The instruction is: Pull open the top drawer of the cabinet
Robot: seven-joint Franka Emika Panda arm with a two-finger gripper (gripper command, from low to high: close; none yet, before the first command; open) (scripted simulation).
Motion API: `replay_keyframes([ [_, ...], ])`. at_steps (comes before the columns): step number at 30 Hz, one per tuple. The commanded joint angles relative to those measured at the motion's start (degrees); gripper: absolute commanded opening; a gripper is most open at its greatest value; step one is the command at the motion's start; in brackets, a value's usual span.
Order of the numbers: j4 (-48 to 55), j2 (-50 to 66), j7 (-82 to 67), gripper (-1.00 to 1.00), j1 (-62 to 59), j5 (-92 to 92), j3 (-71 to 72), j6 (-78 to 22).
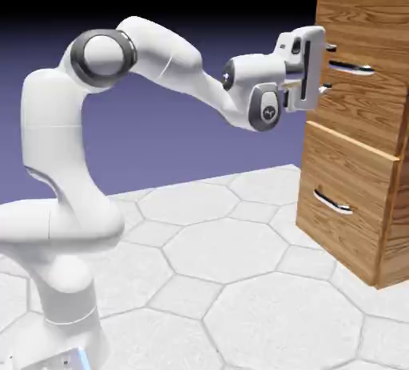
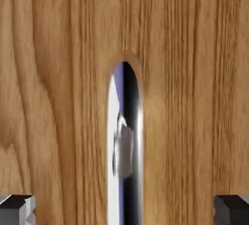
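The top drawer [image 1: 364, 93] sits above the lower drawer [image 1: 345, 192] in the cabinet [image 1: 391, 232], at the exterior view's right; its silver handle [image 2: 125, 161] runs lengthwise up the hand view, between my two fingertips and apart from both; my claw [image 1: 326, 67] is released, spread wide right at the drawer's front, with nothing in its grasp; my white arm [image 1: 164, 53] reaches across from the exterior view's left, above the pale tiled floor [image 1: 216, 248].
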Motion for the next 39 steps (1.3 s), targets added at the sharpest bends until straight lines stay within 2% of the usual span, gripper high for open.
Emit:
replay_keyframes([
  [1,1.4,-0.9,1.3,0.00,-2.1,-0.9,1.4,-0.4],
  [5,6.9,-4.4,6.1,0.00,-9.9,-4.1,6.7,-2.0],
  [6,6.9,-4.4,6.1,-1.00,-9.9,-4.1,6.7,-2.0],
  [17,-6.7,4.9,-7.7,-1.00,10.8,5.1,-7.1,2.0],
  [27,-12.8,11.6,-20.6,-1.00,31.6,13.8,-22.1,4.5],
  [39,-18.8,7.4,-14.0,-1.00,54.7,10.1,-46.6,4.6],
])
